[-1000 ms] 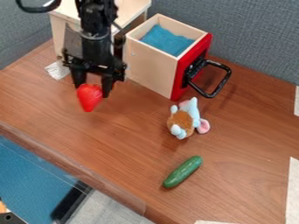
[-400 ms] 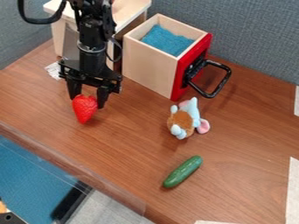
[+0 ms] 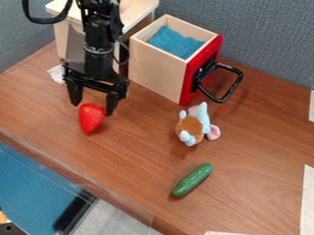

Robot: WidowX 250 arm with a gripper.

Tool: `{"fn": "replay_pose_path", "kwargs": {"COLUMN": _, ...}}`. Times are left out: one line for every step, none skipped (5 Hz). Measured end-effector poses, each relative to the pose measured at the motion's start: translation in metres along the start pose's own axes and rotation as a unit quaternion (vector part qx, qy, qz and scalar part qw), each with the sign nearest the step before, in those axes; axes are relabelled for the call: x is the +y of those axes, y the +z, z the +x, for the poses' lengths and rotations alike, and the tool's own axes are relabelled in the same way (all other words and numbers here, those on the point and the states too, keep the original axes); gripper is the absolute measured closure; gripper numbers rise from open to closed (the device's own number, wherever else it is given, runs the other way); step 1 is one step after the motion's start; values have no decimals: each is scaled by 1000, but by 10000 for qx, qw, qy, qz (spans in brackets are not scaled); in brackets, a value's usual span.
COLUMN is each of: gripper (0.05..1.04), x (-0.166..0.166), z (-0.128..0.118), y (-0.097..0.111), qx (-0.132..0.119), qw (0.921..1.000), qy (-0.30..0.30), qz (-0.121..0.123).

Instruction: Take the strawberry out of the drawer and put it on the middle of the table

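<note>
Brown desk (image 3: 138, 147) lies below me, the fingers (image 3: 112, 102) parted and gripping nothing, with the strawberry (image 3: 91, 118) on the wood just beneath and between their tips, narrow end toward the near edge, so I'd back off straight up.

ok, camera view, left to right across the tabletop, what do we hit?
White patch → strawberry → drawer → lower white strip at the right edge. Left out: plush toy and cucumber, since both overlap the drawer's left-right span.
</note>
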State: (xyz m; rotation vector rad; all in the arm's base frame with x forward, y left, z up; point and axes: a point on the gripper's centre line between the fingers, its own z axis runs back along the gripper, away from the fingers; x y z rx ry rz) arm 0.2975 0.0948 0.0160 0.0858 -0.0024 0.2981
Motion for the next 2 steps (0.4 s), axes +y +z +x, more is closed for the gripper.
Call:
{"fn": "replay_pose_path", "kwargs": {"gripper": 84, "x": -10, "z": 1, "y": 28, "qx": -292, "qw": 9995, "qy": -148, "qz": -54}}
{"fn": "replay_pose_path", "kwargs": {"gripper": 84, "x": -15, "z": -1, "y": 49, "qx": -527, "qw": 9981, "qy": -271, "qz": -140}}
